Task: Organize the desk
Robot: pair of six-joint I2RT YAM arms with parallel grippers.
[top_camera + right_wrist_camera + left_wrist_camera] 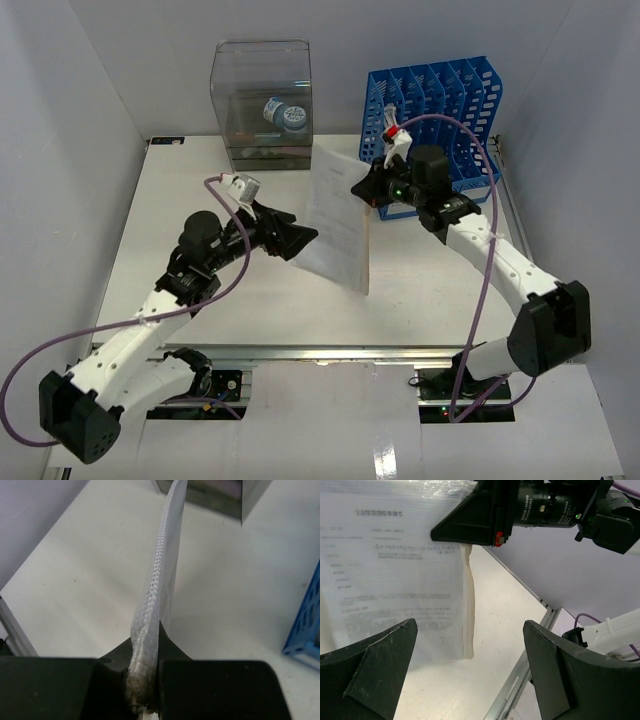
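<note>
A printed paper in a translucent mesh sleeve (338, 225) stands upright over the middle of the white desk (190, 190). My right gripper (364, 190) is shut on the sleeve's upper right edge. The right wrist view shows the sleeve (159, 575) edge-on, pinched between the jaws of that gripper (145, 680). My left gripper (300, 240) is open just left of the sleeve and holds nothing. In the left wrist view its fingers (469, 625) stand wide apart in front of the sleeve (395, 580), whose lower edge hangs above the desk (490, 640).
A clear plastic box (262, 105) with tape rolls (288, 115) inside stands at the back centre. A blue slotted file rack (440, 105) stands at the back right, just behind the right arm. A metal rail (330, 352) runs along the front edge.
</note>
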